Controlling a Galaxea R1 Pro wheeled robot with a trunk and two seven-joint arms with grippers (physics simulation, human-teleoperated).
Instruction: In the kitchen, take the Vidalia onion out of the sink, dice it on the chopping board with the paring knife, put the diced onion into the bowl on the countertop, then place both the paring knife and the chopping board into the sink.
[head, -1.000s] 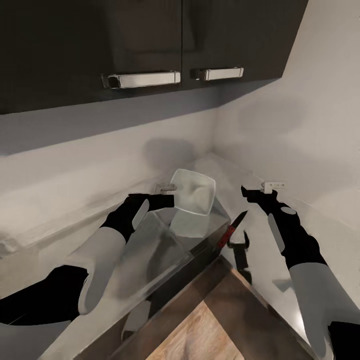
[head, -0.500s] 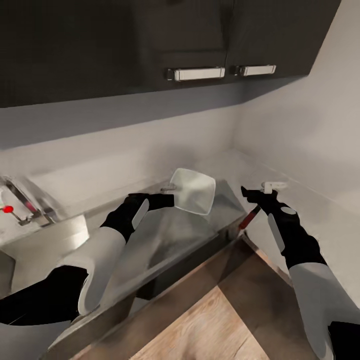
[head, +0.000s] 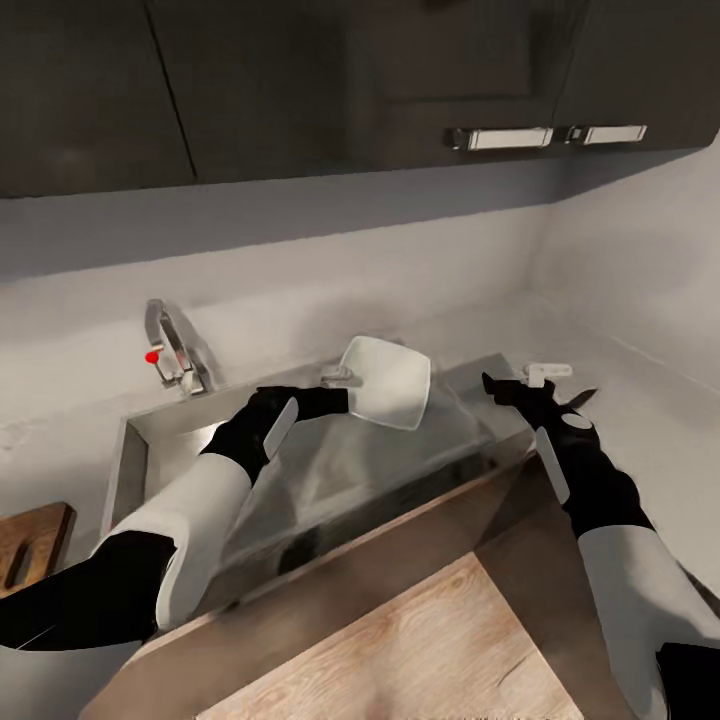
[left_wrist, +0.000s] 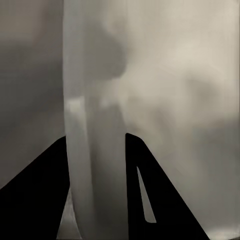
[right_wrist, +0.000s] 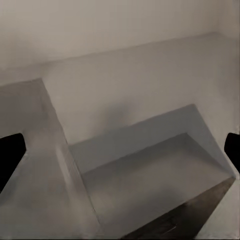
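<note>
- Kitchen corner: grey worktop (head: 640, 390) under dark wall cabinets (head: 300, 80); wooden floor below.
- Sink (head: 140, 440) set in the worktop, chrome tap (head: 175, 350) with red knob at its back edge.
- Left pincer (head: 335, 400) clamped on the rim of the white bowl (head: 390, 380); bowl held tilted on edge above the sink's drainboard.
- Right pincer (head: 500, 385) spread wide, nothing between its fingers, over the worktop right of the sink.
- Chopping board (head: 30, 545) lies left of the sink, partly cut off by the frame edge.
</note>
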